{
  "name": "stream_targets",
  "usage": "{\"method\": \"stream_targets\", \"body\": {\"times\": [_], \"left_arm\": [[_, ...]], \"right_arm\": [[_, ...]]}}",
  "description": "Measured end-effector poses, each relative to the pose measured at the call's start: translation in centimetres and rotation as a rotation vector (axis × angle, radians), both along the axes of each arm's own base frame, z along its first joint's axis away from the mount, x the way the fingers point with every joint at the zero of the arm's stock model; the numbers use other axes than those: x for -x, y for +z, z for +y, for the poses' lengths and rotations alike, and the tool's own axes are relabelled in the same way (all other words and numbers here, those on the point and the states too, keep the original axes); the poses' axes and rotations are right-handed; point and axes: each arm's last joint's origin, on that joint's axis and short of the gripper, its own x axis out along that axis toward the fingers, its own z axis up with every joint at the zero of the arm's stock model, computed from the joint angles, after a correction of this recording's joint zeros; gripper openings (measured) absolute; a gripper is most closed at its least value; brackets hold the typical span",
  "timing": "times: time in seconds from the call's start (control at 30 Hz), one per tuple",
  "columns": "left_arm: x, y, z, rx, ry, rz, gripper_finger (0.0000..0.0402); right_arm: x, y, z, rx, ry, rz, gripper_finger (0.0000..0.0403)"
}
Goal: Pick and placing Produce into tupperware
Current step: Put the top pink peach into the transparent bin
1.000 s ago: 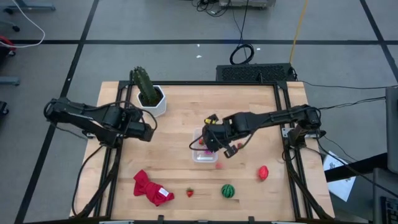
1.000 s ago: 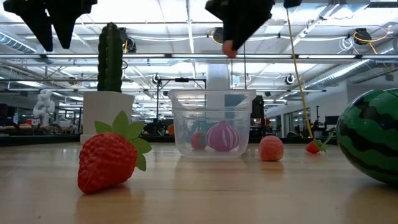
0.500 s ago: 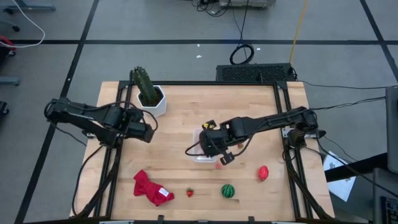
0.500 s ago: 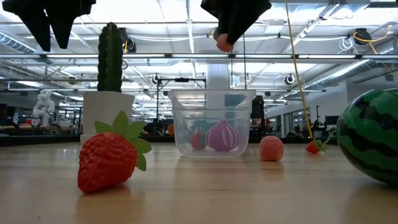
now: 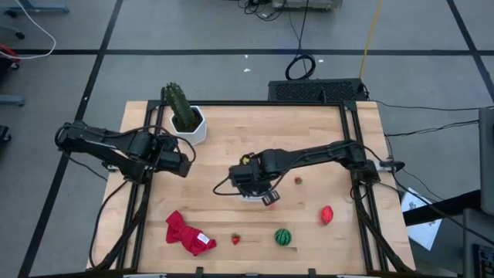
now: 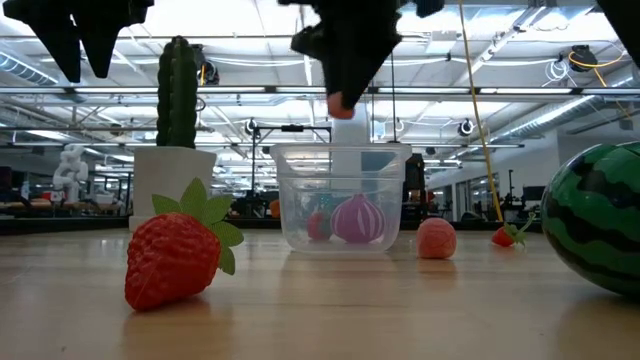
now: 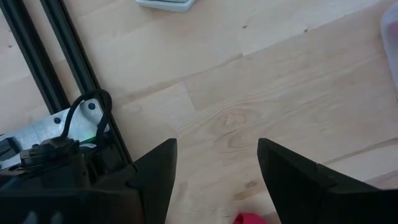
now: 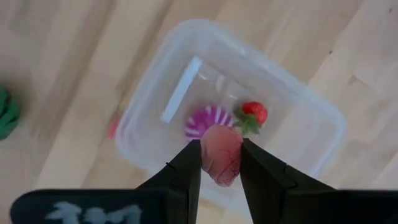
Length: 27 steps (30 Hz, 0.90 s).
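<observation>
Wooden table (image 5: 216, 147): the right pincer (image 8: 220, 163), pinching a pink piece (image 8: 221, 160), has swung leftward and now hangs over the tupperware (image 8: 311, 149), ready to drop. Left pincer (image 7: 214, 168) waits spread, far left.

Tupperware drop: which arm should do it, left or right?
Right. The right gripper already holds a pink piece directly above the tupperware. The left gripper hangs open near the table's left edge, holding nothing.
</observation>
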Motion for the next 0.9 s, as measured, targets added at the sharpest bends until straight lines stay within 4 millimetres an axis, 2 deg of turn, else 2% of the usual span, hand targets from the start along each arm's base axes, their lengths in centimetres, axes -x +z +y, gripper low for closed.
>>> {"method": "stream_targets", "body": {"times": [0.2, 0.9], "left_arm": [[0.0, 0.0, 0.0, -0.001, -0.006, 0.001, 0.0230], [0.0, 0.0, 0.0, -0.011, -0.024, 0.003, 0.0230]], "right_arm": [[-0.8, -1.1, -0.8, -0.091, -0.060, -0.033, 0.0087], [-0.8, -7.0, -2.3, -0.093, -0.128, -0.010, 0.0087]]}}
